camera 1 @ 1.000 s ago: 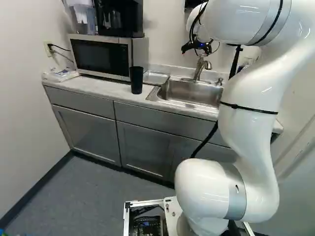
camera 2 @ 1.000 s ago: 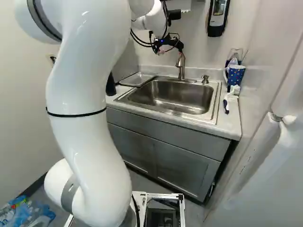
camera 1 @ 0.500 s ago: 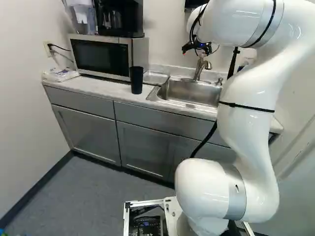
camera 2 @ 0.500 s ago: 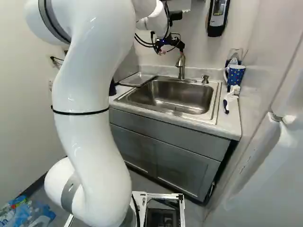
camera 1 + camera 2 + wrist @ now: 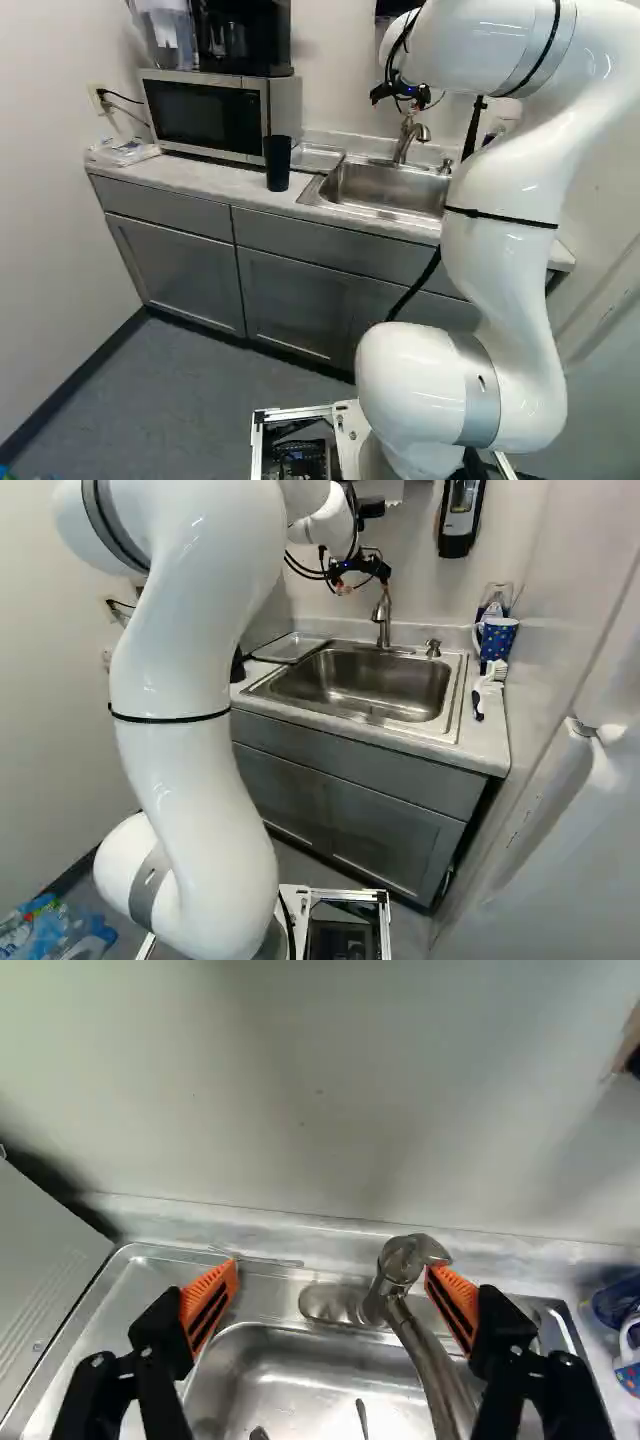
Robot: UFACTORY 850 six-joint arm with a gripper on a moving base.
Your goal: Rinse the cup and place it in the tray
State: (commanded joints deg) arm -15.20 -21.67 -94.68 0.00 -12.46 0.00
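The jaws stand wide apart, released, with nothing gripped between them; the faucet [image 5: 404,1258] rises in the space they span, close by one orange pad [image 5: 462,1288], though whether the two touch I cannot tell. The task's cup, as I judge it, is the black tumbler [image 5: 277,165], upright on the tabletop [image 5: 225,182] in front of the microwave [image 5: 200,115]; it lies to the left of the jaws, lower and nearer the base, its long axis vertical, so a grip around its side seems the natural one; the metal tray [image 5: 290,648] lies between it and the sink [image 5: 400,675]. In the right base view the arm [image 5: 170,680] hides nearly all of the tumbler; the wrist view does not show it; its inside is hidden, and the lower spout is cut off, so I cannot tell whether water runs.
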